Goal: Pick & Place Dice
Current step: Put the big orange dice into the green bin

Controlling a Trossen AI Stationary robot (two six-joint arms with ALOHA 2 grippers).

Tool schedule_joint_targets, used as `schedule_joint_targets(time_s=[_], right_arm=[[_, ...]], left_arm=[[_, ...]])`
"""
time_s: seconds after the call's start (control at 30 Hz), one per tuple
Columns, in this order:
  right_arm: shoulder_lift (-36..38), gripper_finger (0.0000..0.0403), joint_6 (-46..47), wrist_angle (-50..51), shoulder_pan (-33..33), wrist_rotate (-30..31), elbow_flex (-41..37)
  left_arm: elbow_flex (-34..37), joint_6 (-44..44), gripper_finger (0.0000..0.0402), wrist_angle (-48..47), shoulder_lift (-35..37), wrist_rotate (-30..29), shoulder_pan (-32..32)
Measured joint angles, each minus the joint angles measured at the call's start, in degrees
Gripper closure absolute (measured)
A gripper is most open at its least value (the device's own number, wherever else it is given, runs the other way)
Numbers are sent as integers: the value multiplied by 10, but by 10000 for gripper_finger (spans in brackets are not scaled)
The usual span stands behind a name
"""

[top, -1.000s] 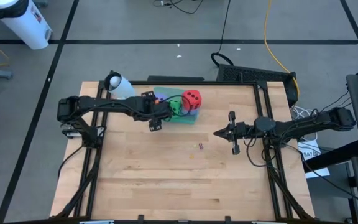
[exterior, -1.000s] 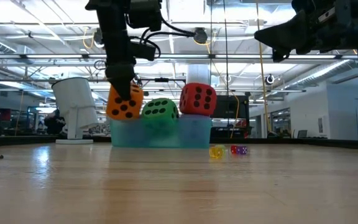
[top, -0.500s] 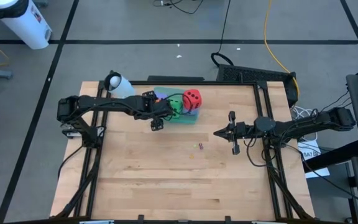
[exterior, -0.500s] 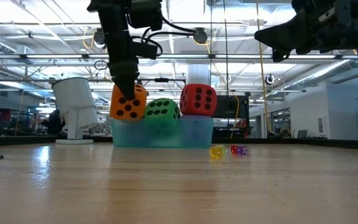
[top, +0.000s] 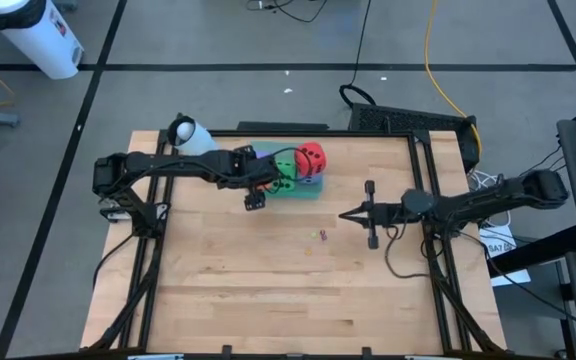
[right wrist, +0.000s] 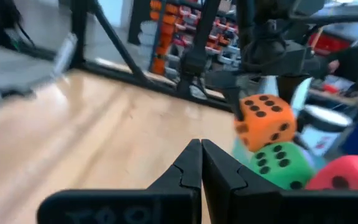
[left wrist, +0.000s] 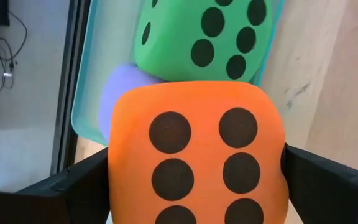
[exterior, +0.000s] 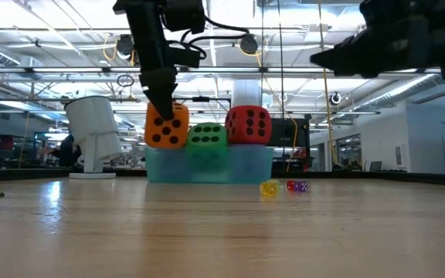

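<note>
1. In the upper left of the high view, a white cylinder stands at the table's far edge, apart from the work.
2. Just right of it, the left gripper reaches over the teal tray. Its fingers stand wide on either side of the orange die; I cannot tell whether they press it or have let go.
3. The orange die sits at the tray's left end in the low view, touching the green die. A light purple die shows behind them in the left wrist view.
4. The red die sits at the tray's right end.
5. Lower centre, 3 tiny dice lie loose on the wood.
6. At right centre of the high view, the right gripper hovers clenched and empty.
7. Judgement: 4 dice are placed, the orange nearly so; a blue-purple die shows by the red one.
</note>
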State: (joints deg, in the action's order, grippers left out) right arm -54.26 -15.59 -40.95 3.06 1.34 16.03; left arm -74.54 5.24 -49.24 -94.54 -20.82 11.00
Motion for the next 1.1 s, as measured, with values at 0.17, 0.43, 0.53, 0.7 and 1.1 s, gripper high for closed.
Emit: schedule_joint_targets(time_s=[0.17, 0.43, 0.53, 0.7, 1.1], right_arm=[[-104, 403, -39, -59, -13, 16, 34], [-306, 403, -154, -68, -19, 47, 190], [-370, 403, -172, -136, -32, 60, 232], [-441, 403, -156, -196, -66, 17, 294], [-561, 403, -119, -137, -107, 4, 435]], left_arm=[[0, 5, 3, 1, 0, 0, 0], [0, 14, 3, 3, 0, 0, 6], [0, 26, 3, 3, 0, 2, 6], [0, 27, 3, 3, 0, 2, 6], [0, 46, 3, 3, 0, 24, 5]])
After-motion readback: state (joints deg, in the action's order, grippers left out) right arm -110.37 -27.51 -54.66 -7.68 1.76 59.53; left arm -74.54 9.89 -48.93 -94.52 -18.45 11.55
